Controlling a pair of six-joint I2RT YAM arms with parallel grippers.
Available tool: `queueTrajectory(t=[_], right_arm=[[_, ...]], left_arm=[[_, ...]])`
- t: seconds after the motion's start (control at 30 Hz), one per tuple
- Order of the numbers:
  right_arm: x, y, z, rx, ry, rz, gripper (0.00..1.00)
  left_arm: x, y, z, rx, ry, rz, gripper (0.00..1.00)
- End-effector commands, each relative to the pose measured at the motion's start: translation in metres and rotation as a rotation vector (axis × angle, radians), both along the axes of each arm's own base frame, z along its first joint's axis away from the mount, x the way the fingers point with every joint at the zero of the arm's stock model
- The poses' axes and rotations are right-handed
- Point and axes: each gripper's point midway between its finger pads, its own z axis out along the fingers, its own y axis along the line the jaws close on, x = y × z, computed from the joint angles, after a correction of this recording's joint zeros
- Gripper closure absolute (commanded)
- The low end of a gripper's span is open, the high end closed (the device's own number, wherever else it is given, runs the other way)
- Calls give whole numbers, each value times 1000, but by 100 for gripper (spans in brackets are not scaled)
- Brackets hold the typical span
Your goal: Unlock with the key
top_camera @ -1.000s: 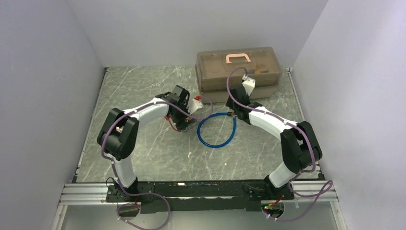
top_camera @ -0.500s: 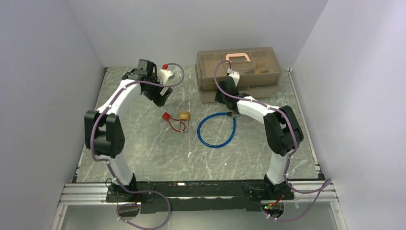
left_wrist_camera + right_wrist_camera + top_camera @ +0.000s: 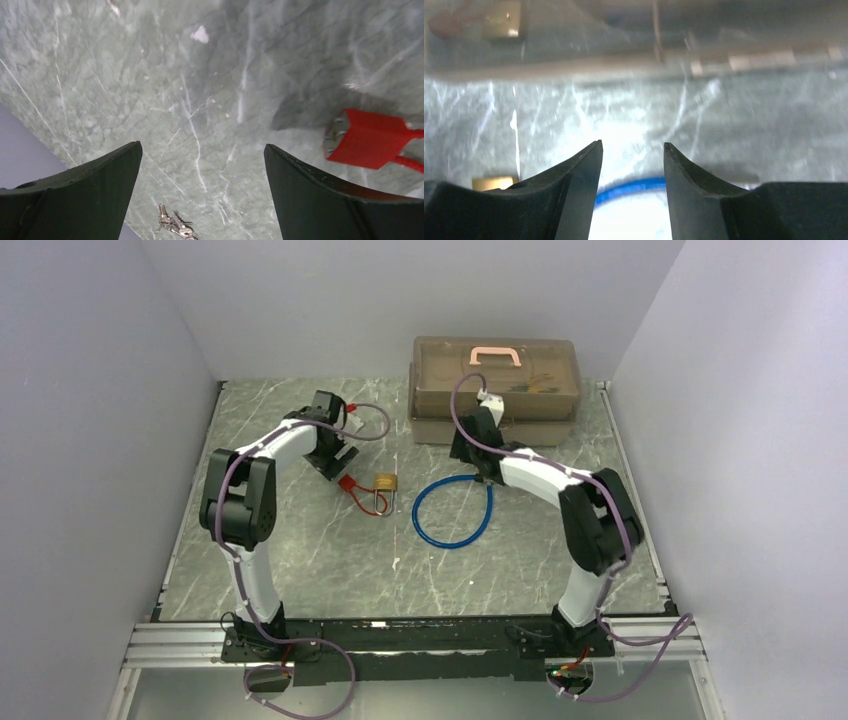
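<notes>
A brass padlock point(image 3: 385, 483) lies on the marble table next to a red block point(image 3: 347, 483) with a thin red cable loop. My left gripper point(image 3: 338, 462) is open and empty, low over the table just left of the red block point(image 3: 367, 145). A small bunch of silver keys point(image 3: 172, 225) lies on the table well away from its fingers, near the left wall. My right gripper point(image 3: 468, 455) is open and empty, above the far edge of a blue cable loop point(image 3: 452, 512). In the right wrist view the gripper point(image 3: 631, 145) has the blue cable point(image 3: 634, 187) on the table below its fingers.
A translucent brown toolbox point(image 3: 497, 385) with a pink handle stands at the back right, just behind the right gripper. Grey walls close in the table on the left, back and right. The toolbox front point(image 3: 634, 60) fills the top of the right wrist view.
My left gripper left the padlock, swung to the back left, then came back down beside the red block. My right gripper moved left along the toolbox, which shifted slightly.
</notes>
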Motion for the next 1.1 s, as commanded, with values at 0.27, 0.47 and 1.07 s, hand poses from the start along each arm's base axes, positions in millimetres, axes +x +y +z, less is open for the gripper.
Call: queueTrajectory(t=[0.27,0.47,1.07], right_arm=[[-113,-50,-6,-25,18,-81,38],[-138,-66,-41,-55,105,-126,38],[-102,-113,-76,-113,157,-401,76]], left_arm=[[-21,-73,-28,96,16,-190,1],[-43,-109,-36,37,69,-281,3],[-111,-186,-35,-189,215,-570,6]])
